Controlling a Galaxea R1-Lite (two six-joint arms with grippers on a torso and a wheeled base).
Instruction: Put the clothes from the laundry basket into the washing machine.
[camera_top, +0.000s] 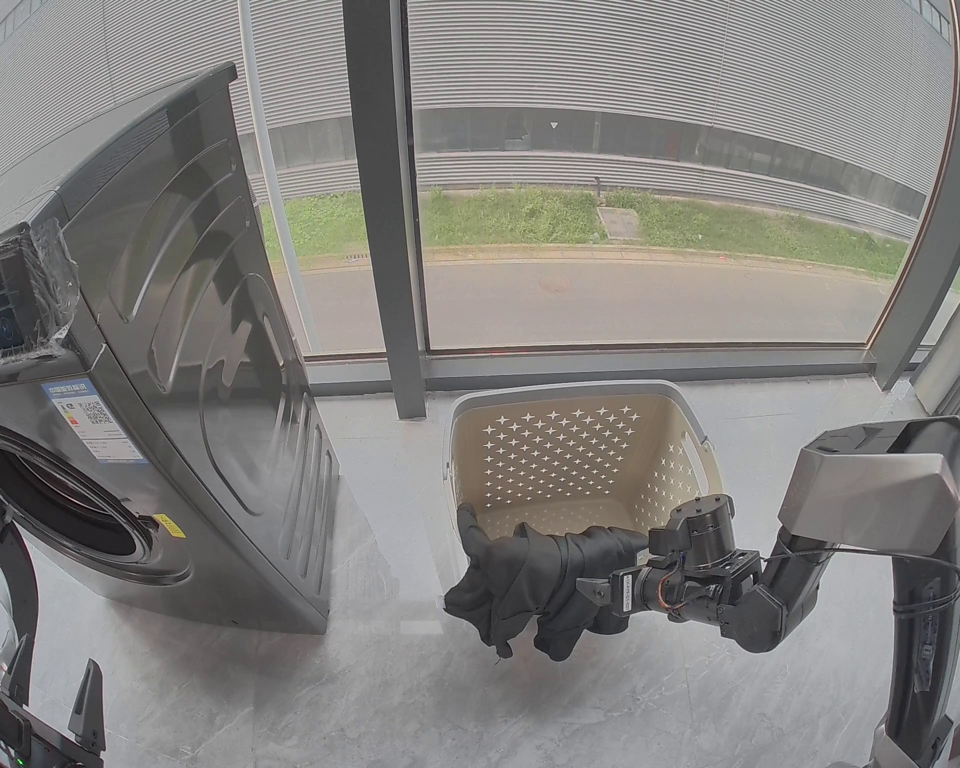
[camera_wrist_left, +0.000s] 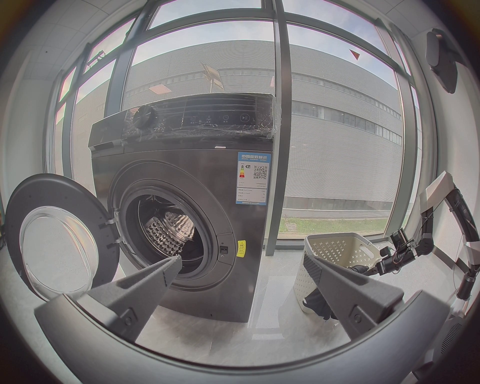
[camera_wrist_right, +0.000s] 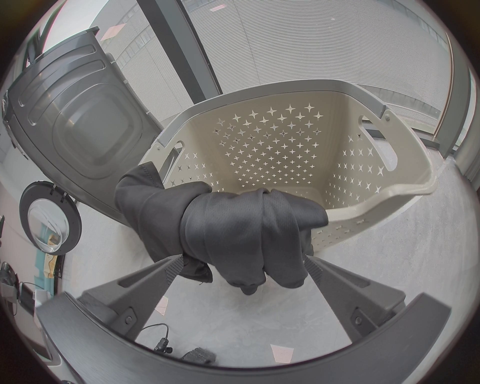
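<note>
A dark grey garment (camera_top: 530, 590) hangs bunched over the near left rim of the cream laundry basket (camera_top: 570, 440), partly outside it. My right gripper (camera_top: 592, 592) is level with that rim. Its fingers (camera_wrist_right: 150, 285) stand wide apart on either side of the bundle (camera_wrist_right: 240, 230), and the ridged pads show. The grey washing machine (camera_top: 200, 350) stands to the left, its round door (camera_wrist_left: 55, 240) swung open and the drum (camera_wrist_left: 170, 232) showing. Low at my near left, my left gripper (camera_wrist_left: 242, 260) is open and holds nothing, facing the machine's front.
The basket stands on a pale tiled floor (camera_top: 400, 690) before a tall window with a dark post (camera_top: 385, 200). A strip of bare floor separates the basket from the machine's side panel. The basket's perforated inner wall (camera_wrist_right: 280, 145) shows bare.
</note>
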